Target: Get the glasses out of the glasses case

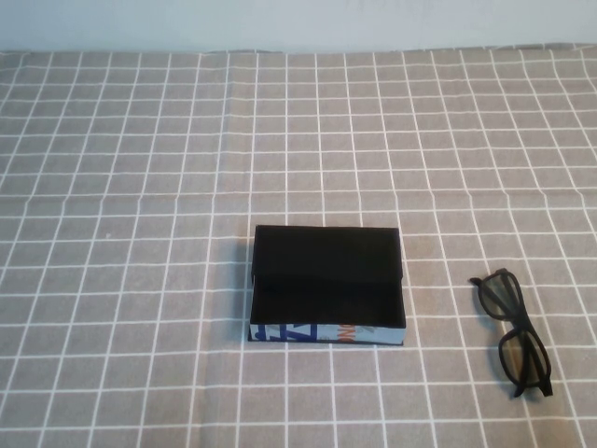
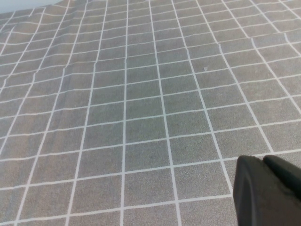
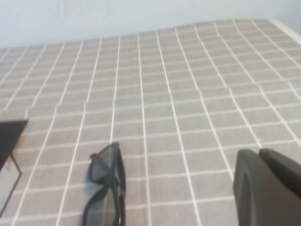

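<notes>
The glasses case (image 1: 326,280) lies open in the middle of the table, black inside, with its blue, white and orange printed side facing me. Nothing shows inside it. The glasses (image 1: 515,331) lie folded shut on the cloth to the right of the case, apart from it. They also show in the right wrist view (image 3: 106,181), with a corner of the case (image 3: 9,136) at the edge. My right gripper (image 3: 258,153) is shut and empty, off to the side of the glasses. My left gripper (image 2: 262,160) is shut and empty over bare cloth. Neither gripper shows in the high view.
A grey tablecloth with a white grid (image 1: 140,187) covers the whole table. A pale wall (image 1: 298,23) runs along the far edge.
</notes>
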You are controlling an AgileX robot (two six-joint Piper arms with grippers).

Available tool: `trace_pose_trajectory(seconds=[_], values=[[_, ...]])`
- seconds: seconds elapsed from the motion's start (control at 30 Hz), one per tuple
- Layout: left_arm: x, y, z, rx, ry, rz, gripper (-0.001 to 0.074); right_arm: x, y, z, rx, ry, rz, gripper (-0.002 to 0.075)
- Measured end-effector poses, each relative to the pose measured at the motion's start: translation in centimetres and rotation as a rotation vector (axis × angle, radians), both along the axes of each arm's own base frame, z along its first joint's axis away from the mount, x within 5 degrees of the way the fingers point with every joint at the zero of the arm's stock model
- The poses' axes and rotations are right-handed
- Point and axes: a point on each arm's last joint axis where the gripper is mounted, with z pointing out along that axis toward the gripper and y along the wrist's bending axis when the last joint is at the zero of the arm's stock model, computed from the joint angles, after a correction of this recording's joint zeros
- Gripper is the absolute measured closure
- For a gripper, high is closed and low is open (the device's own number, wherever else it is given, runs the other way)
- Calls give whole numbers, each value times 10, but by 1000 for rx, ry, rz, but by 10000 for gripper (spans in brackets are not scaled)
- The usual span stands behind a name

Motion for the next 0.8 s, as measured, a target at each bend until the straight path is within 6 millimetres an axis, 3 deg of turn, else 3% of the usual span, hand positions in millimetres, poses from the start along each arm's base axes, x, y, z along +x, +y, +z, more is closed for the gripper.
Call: trace_pose_trajectory(seconds=[0.27,0.8], values=[[0,0,0,0,0,0,739,2,4,-21,20,54,73,742],[0,0,0,0,0,0,739,1,4,-22,11,59,95,742]])
